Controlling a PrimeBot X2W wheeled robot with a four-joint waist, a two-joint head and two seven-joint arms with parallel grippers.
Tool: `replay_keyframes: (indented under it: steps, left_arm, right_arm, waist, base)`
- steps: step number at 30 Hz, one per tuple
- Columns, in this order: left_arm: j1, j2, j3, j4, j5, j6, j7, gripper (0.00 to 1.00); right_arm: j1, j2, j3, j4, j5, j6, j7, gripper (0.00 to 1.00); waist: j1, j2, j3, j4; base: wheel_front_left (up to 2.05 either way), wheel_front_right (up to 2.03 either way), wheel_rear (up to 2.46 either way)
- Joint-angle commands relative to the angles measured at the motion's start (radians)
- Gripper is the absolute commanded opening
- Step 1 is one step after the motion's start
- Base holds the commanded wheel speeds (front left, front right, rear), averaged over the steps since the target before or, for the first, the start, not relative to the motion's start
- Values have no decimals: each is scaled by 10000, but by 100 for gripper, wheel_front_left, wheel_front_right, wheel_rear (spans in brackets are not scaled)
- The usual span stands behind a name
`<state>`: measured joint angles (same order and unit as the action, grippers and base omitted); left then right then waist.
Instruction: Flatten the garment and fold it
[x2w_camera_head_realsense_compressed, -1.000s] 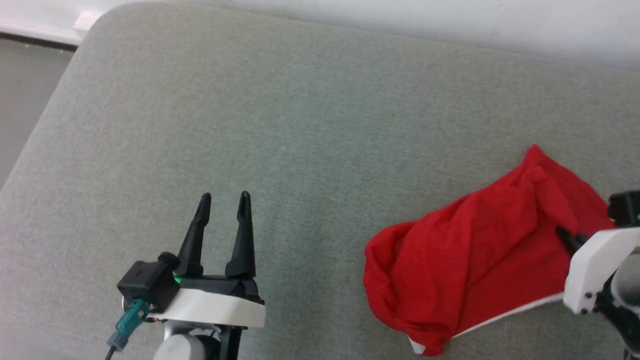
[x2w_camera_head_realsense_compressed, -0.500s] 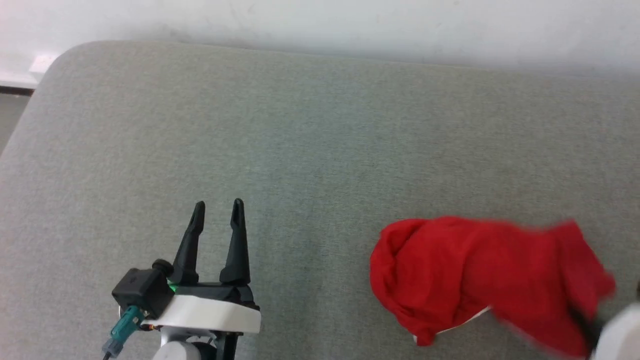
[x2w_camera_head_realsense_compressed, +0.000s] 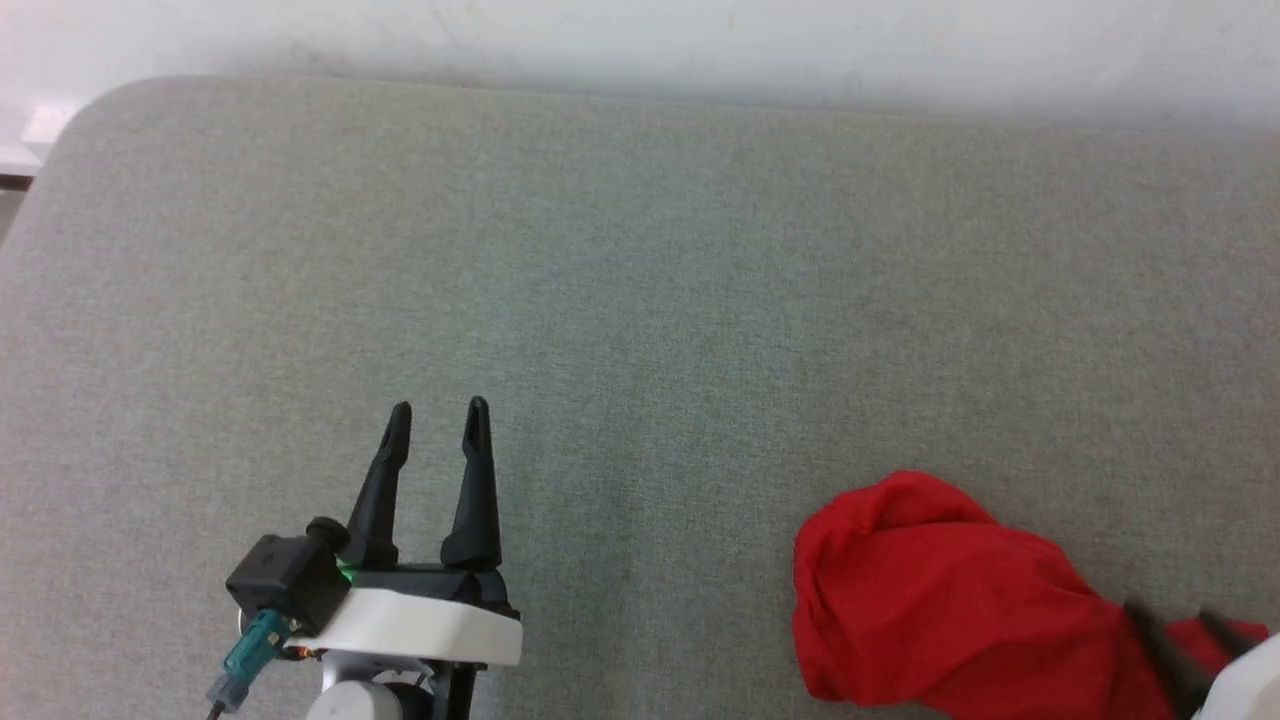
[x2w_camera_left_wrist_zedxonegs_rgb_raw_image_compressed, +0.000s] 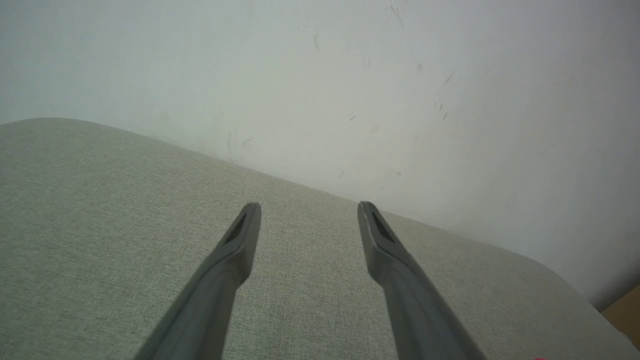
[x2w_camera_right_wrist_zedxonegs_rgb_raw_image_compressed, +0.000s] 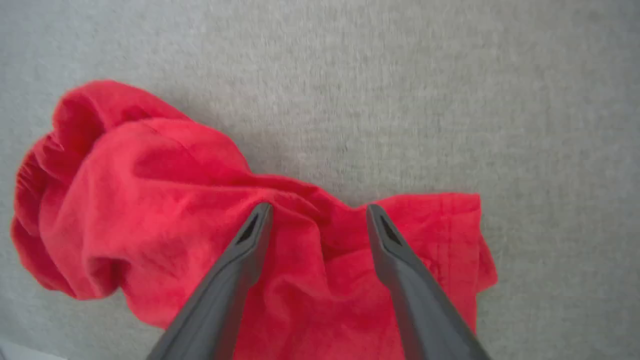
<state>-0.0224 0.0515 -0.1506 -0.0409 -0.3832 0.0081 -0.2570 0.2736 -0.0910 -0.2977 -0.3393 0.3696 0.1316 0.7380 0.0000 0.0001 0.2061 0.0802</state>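
Bottom right of the head view, the right gripper hangs over the garment, fingers spread wide with nothing pinched. It's a crumpled red heap down there, well apart from the left gripper at lower left, also wide and empty. It looks light and floppy, so I'd guess it bunches rather than slides. Grab a hem corner, not the middle. Underneath is a grey woven cushion, probably grippy. There's a plain white wall along the top.
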Motion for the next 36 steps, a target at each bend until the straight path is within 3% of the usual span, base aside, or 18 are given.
replay_keyframes:
  steps: [1, 5, 9, 16, 24, 31, 36]
  left_arm:
    - [-16, -13, -1, 11, 86, -106, -47, 100]
    - [71, 3, -59, -132, 226, -146, -47, 100]
    - [216, 2, -76, -406, 344, -203, -47, 100]
    - [782, 1, -33, -639, 471, -214, -47, 100]
    - [473, 258, -527, -714, 892, -483, 373, 100]
    - [-1070, 419, -1694, -529, 1154, -1002, 1910, 100]
    - [-2386, 462, -2975, 368, 960, -1284, 3805, 100]
  right_arm:
    - [-344, 71, -132, -159, 19, -9, -250, 100]
    - [-1143, 270, -446, -659, 54, -9, -1413, 100]
    - [-1539, 390, -399, -871, -360, -9, -3490, 100]
    - [-1014, 404, 366, 561, -552, -9, -6529, 100]
    - [-1048, 406, 257, 1092, -681, -9, -7152, 100]
    - [-1376, 406, -105, 1020, -648, -9, -7067, 100]
    - [-1638, 407, -192, 1024, -629, -9, -7009, 100]
  waist:
    - [0, -1, -137, 47]
    - [0, -1, -298, 97]
    - [0, -1, -385, 83]
    - [0, -1, -583, -129]
    - [0, -1, -624, -380]
    - [0, -1, -432, -497]
    - [0, -1, -167, -721]
  base:
    - [0, 0, 0]
    - [0, 0, 0]
    - [0, 0, 0]
    - [0, 0, 0]
    - [0, 0, 0]
    - [0, 0, 0]
    - [0, 0, 0]
